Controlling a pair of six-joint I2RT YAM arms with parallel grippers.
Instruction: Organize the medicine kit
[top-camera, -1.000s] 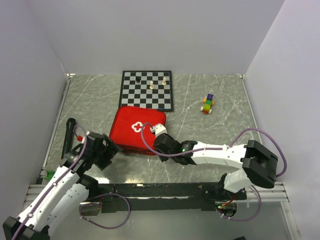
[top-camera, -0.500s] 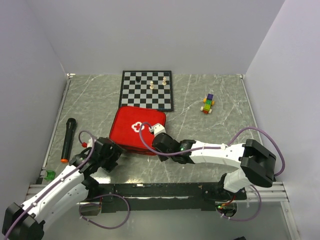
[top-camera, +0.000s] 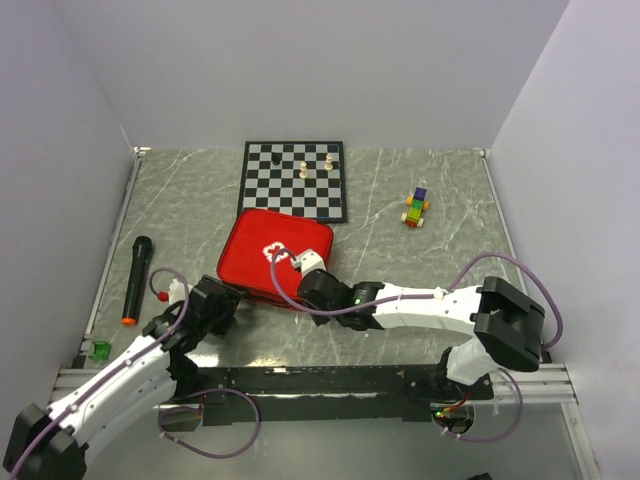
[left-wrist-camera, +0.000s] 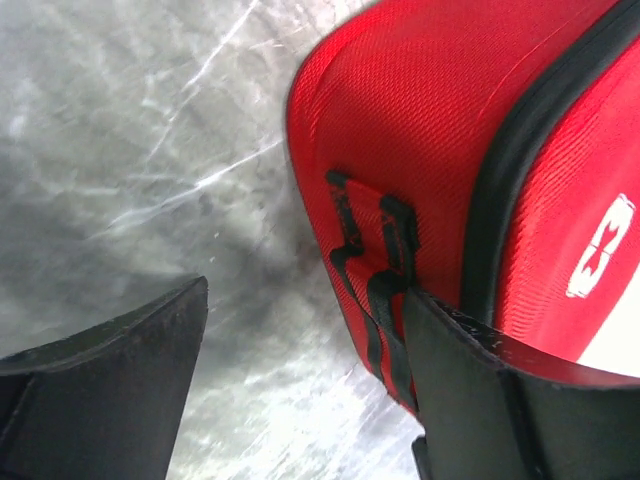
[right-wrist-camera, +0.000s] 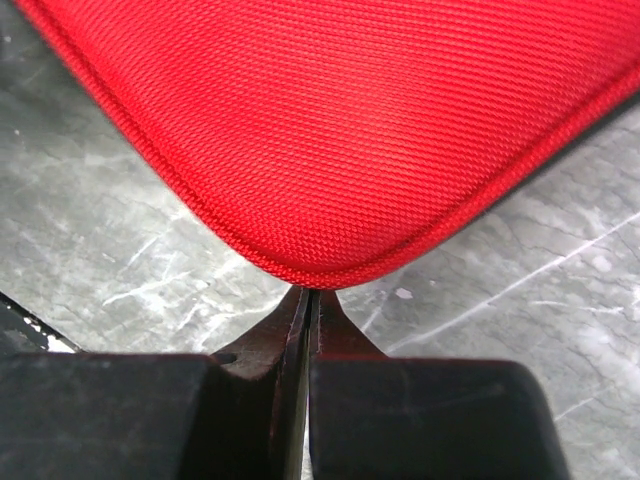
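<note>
The medicine kit (top-camera: 272, 252) is a red zipped case with a white cross, lying flat in the middle of the table. My left gripper (top-camera: 226, 302) is open at its near-left corner. In the left wrist view the left gripper (left-wrist-camera: 300, 390) straddles that corner, with a black strap loop (left-wrist-camera: 372, 285) on the medicine kit (left-wrist-camera: 420, 150) beside the right finger (left-wrist-camera: 490, 400). My right gripper (top-camera: 301, 275) is shut at the kit's near edge. In the right wrist view the right gripper (right-wrist-camera: 308, 292) touches the rounded red rim of the medicine kit (right-wrist-camera: 330, 130). Nothing shows between its fingers.
A chessboard (top-camera: 270, 200) with a few pieces lies just behind the kit. Stacked coloured blocks (top-camera: 416, 208) stand at the right. A black microphone with an orange tip (top-camera: 136, 278) lies at the left, with a small green object (top-camera: 99, 350) near the front-left corner.
My left gripper has come down at the kit's near-left corner, and its jaws have narrowed a little. My right gripper has slid slightly left along the kit's near edge.
</note>
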